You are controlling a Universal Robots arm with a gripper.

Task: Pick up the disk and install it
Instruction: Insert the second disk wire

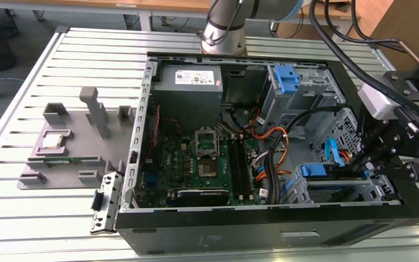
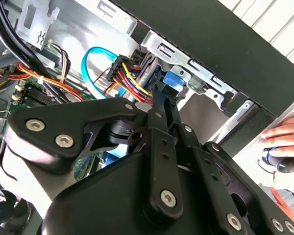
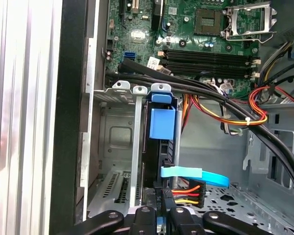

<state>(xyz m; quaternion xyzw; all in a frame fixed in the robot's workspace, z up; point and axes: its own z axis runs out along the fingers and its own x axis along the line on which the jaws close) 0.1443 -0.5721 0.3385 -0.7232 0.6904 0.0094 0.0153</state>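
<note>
The disk stands on edge in the drive cage at the front corner of the open computer case, on the exterior view's right. Its blue carrier frame faces up between the cage's metal rails. My gripper reaches down into the case just beside that cage. In both wrist views the two black fingers lie close together, shut, with their tips against the blue end of the disk. The gripper meets the disk's lower edge among the cable plugs.
A light blue ribbon cable and red-yellow power wires plug in beside the gripper. Thick black cables cross above the cage. The motherboard, grey power-supply box and a blue bracket lie further in. A person's hand rests outside the case.
</note>
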